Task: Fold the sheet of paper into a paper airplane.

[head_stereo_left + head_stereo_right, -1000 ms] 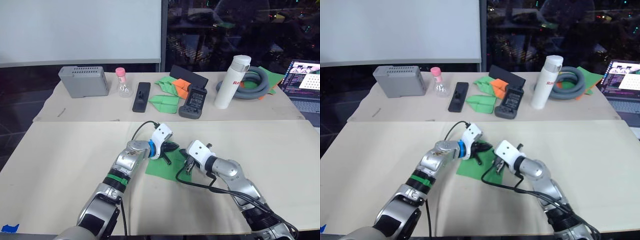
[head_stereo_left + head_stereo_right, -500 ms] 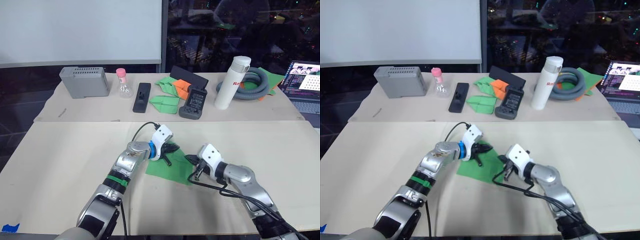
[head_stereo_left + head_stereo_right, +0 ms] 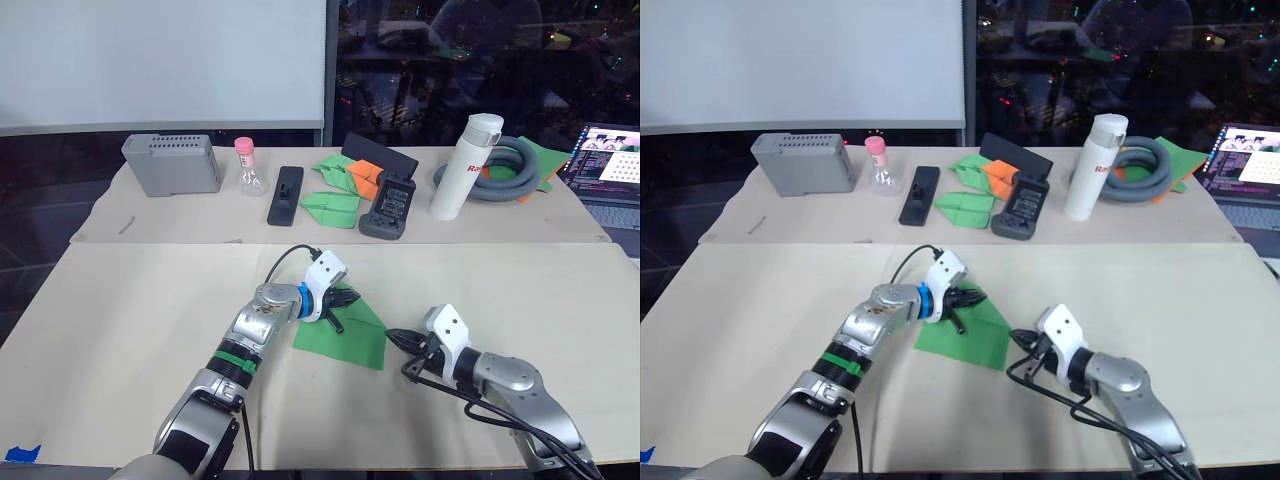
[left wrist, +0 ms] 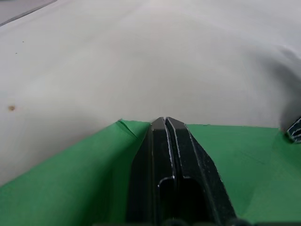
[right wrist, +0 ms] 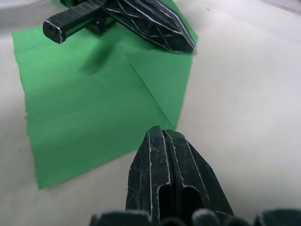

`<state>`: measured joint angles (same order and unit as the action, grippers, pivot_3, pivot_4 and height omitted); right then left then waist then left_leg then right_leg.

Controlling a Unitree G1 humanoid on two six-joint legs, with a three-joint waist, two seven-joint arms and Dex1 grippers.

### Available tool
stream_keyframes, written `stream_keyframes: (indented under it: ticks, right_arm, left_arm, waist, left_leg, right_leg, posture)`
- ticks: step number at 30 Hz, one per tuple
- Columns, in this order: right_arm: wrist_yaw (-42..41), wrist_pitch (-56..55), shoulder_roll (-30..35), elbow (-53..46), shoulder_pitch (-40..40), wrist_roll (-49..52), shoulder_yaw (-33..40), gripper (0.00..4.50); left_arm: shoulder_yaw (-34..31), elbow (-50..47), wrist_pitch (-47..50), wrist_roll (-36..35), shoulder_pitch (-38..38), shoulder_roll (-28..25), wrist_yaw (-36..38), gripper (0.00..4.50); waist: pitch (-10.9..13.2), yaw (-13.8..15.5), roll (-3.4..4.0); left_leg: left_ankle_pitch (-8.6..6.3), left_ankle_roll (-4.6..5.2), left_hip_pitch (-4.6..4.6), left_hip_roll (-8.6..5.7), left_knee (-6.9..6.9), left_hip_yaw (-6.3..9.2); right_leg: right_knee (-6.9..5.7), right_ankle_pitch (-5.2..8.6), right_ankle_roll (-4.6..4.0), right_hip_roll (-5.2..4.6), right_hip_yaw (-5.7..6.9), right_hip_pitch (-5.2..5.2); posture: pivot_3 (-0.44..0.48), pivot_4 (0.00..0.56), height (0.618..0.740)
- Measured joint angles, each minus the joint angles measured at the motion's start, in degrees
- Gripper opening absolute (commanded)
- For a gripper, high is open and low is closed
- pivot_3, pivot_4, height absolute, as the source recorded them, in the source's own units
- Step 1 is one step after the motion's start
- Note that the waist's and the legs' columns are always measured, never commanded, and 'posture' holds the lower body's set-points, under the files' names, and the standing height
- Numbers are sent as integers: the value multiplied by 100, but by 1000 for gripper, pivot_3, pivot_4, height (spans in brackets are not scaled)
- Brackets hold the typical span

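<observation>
Behind my work table (image 3: 120,300) stands a second table (image 3: 180,215) with many things on it. I count one grey box (image 3: 172,163), one small bottle (image 3: 246,166) with a pink cap, one flat black bar (image 3: 284,194), one black remote (image 3: 388,205), and one white flask (image 3: 459,165) with red letters I cannot read. One grey hose (image 3: 505,167) lies coiled behind the flask. Green folded papers (image 3: 330,205) lie there too, with orange papers (image 3: 364,176) among them. One laptop (image 3: 608,163) sits at the far right with its screen lit.

Nothing stands between my two grippers and the paper (image 3: 345,330). It lies flat on the near table, in the middle. My left gripper (image 3: 343,297) rests on its far edge, fingers pressed together, with no paper between them. My right gripper (image 3: 393,336) is just beside the paper's right edge, not touching it, and its fingers are pressed together too.
</observation>
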<state>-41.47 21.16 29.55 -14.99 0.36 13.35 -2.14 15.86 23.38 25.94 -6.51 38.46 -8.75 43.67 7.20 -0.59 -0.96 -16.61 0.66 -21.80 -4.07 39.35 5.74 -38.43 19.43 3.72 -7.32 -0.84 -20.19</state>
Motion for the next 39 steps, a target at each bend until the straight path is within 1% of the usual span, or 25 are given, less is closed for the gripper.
stream_keyframes:
  ticks: [3, 6, 7, 10, 12, 15, 21, 26, 31, 36, 39]
  right_arm:
    - [31, 391, -82, -108, -89, 377, 168, 37]
    - [69, 536, -114, -329, -393, 515, 147, 37]
    - [108, 536, -112, -361, -495, 459, 90, 37]
    - [436, 526, -169, -251, -797, -126, -438, 37]
    - [739, 531, -409, 64, -926, -479, -774, 37]
    - [984, 525, -552, 209, -1056, -748, -953, 37]
    - [1102, 633, -568, 249, -1112, -820, -1008, 37]
    - [1120, 772, -567, 217, -1116, -818, -1035, 37]
    - [1144, 866, -567, 196, -1100, -817, -1039, 37]
    - [1176, 923, -567, 185, -1096, -817, -1046, 37]
    - [1177, 928, -567, 159, -1076, -816, -1054, 37]
  left_arm:
    - [-7, 6, 0, 0, 0, -4, 20, 0]
    - [-6, 11, -4, 0, 1, 8, 23, 0]
    - [-6, 13, -5, 0, 4, 8, 23, 0]
    - [-6, 17, -7, 0, 9, 8, 28, 0]
    - [-8, 16, -5, 0, 15, 10, 25, 0]
    - [-9, 14, 12, 9, 23, 23, -15, 0]
    - [2, -23, 191, -25, 79, 173, 3, 0]
    - [302, -208, 333, 121, 97, 310, -33, 0]
    - [443, -252, 314, 325, 97, 286, -154, 0]
    - [259, 90, 350, 353, 265, 427, -466, 0]
    - [-3, 475, 266, 351, 471, 416, -702, 0]
  waist:
    - [1, -11, 0]
    - [1, -14, 1]
    - [1, -13, 1]
    - [0, -11, 0]
    - [0, -12, 1]
    - [0, -11, 1]
    - [0, -9, 1]
    - [-1, -16, 1]
    - [-7, -13, -2]
    - [-17, 3, -14]
    - [-19, -18, -15]
  left_leg:
    - [0, 0, -6, 1, 0, 0]
    - [0, 0, -7, 1, 0, 0]
    - [0, 0, -7, 0, 0, 0]
    - [0, 0, -6, 0, -1, 0]
    - [0, 0, -9, -1, -2, 0]
    - [0, 0, -8, -2, 1, 0]
    - [0, 0, -5, -3, 2, 0]
    - [0, 0, -3, -2, 2, 0]
    - [0, 0, 6, -2, 1, 0]
    - [0, 0, 15, -1, 1, 0]
    - [2, -3, 19, 1, 1, 0]
  right_leg:
    - [-1, 0, 0, 0, -1, -3]
    - [-1, 0, 0, 0, 0, -6]
    - [-2, 0, 0, 0, 0, -6]
    - [-6, 0, 0, 0, 1, -10]
    - [-13, 0, 0, 0, 0, -11]
    - [-18, 0, 0, -2, 0, -8]
    - [-14, 0, 1, -2, 0, -7]
    - [-13, -1, 1, -2, 0, -6]
    - [-10, 0, 1, -2, -1, 0]
    - [-7, 0, 1, -2, -1, 1]
    - [-9, 0, 2, 1, -1, 0]
  posture:
    - [0, 150, 740]
    - [0, 150, 740]
    - [0, 150, 740]
    - [0, 150, 740]
    - [0, 150, 740]
    - [0, 150, 740]
    - [0, 150, 740]
    - [0, 150, 740]
    - [0, 150, 740]
    - [0, 150, 740]
    - [0, 150, 740]
